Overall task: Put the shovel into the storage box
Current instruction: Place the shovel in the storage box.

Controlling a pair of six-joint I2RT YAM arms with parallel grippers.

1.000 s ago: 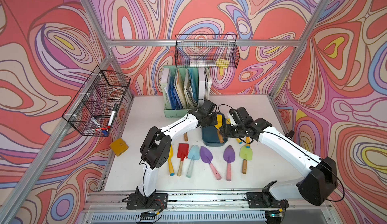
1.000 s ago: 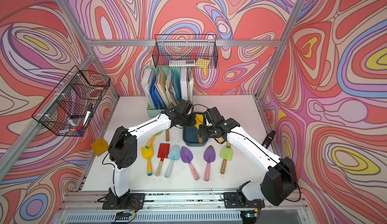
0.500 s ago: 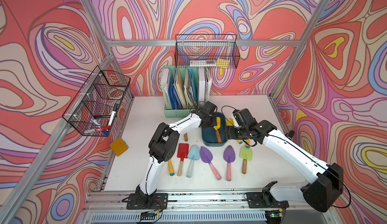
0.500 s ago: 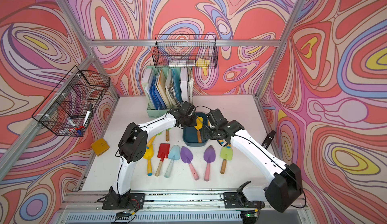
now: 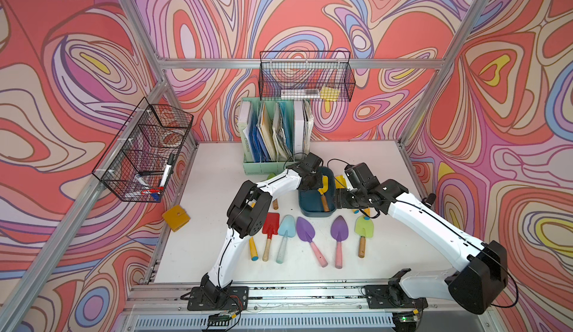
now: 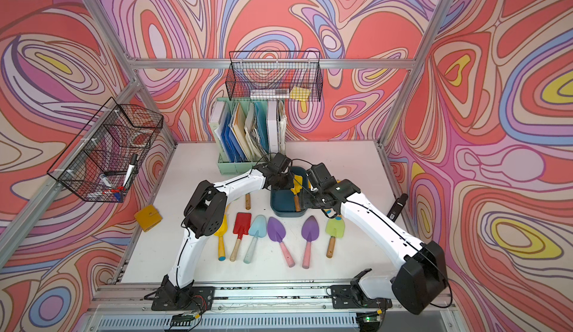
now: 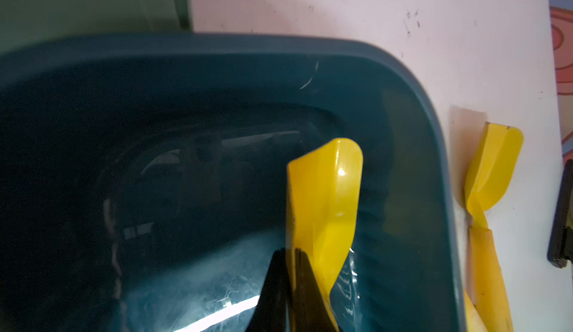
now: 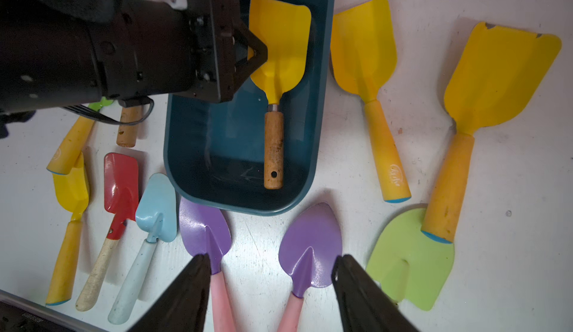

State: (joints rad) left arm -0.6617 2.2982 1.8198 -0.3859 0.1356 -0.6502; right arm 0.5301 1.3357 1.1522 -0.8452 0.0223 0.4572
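The job looks almost done. The yellow shovel (image 8: 279, 32) with the wooden handle lies inside the storage box (image 8: 198, 141), the dark blue tub in the middle of the table (image 8: 434, 1). Its handle rests on the floor of the tub, and its blade points to the far end, near the green file holder (image 5: 273, 135). The left gripper (image 8: 260, 52) reaches in over the tub from the side. Its two black fingers (image 7: 276, 287) are pressed together on one thin edge of the yellow blade (the left wrist view shows that edge running right in between them). So I think this is the putting-down step. The next move should be to let go: spread the fingers a little, then lift straight up so the arm does not bump the tub's wall or pull the shovel back out. The right gripper (image 8: 269, 271) has its fingers spread wide and holds nothing. It hangs above the two purple shovels (image 8: 204, 231) that lie on the table just in front of the tub, and it seems to touch neither. The other shovels (image 8: 362, 35) lie on the table around the tub.
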